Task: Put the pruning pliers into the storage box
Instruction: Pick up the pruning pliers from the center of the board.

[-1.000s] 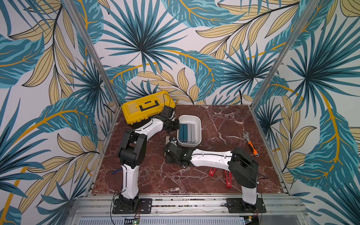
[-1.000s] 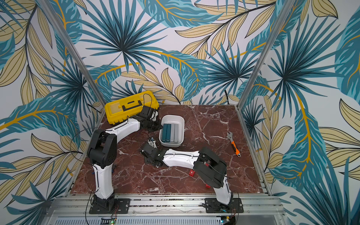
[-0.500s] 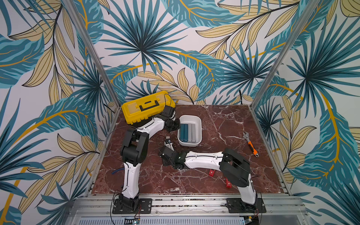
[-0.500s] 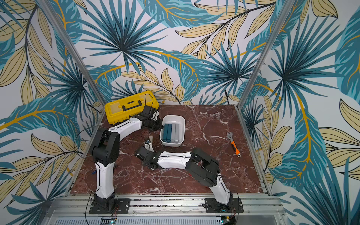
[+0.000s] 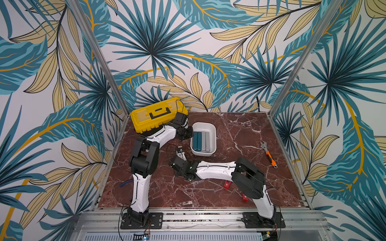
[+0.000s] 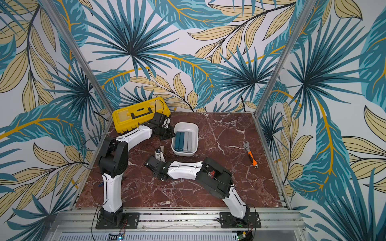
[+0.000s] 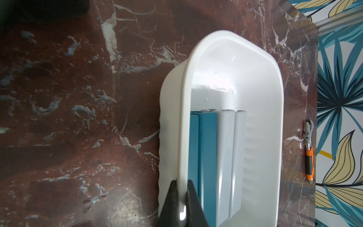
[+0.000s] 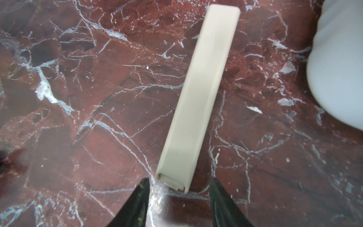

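Right wrist: beige stick between parted right claw.

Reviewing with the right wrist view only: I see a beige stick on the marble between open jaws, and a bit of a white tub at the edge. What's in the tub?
Observer: Two teal pieces and two grey pieces, side by side along one wall of the tub.
Operator: Any other pieces outside it that I can't see?
Observer: Yes, two red pieces lie on the table toward its front edge, partly hidden by the right arm.
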Robot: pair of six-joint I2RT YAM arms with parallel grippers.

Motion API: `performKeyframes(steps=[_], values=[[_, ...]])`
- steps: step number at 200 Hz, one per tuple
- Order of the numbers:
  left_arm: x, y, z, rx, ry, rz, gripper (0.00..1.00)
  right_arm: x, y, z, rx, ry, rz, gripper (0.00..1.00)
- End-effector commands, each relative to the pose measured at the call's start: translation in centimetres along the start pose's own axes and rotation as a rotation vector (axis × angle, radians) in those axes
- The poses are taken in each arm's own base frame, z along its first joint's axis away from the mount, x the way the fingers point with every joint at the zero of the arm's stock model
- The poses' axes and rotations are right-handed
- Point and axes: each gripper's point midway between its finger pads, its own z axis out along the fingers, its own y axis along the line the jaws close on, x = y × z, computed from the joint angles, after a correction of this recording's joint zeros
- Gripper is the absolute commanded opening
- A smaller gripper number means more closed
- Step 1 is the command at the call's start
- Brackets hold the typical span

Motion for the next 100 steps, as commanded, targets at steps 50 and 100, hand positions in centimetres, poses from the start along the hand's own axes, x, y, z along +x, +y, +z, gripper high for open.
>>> performKeyframes(steps=[50, 100], values=[[-2.1, -2.4, -1.5, 0.087, -0.065, 0.043, 0.0, 0.1, -0.5, 2.1, 0.04, 0.019, -0.021, 0.52], [-1.9, -2.2, -1.3, 0.083, -0.061, 0.038, 0.0, 0.5, -1.2, 2.4, 0.044, 0.036, -0.01, 0.41]])
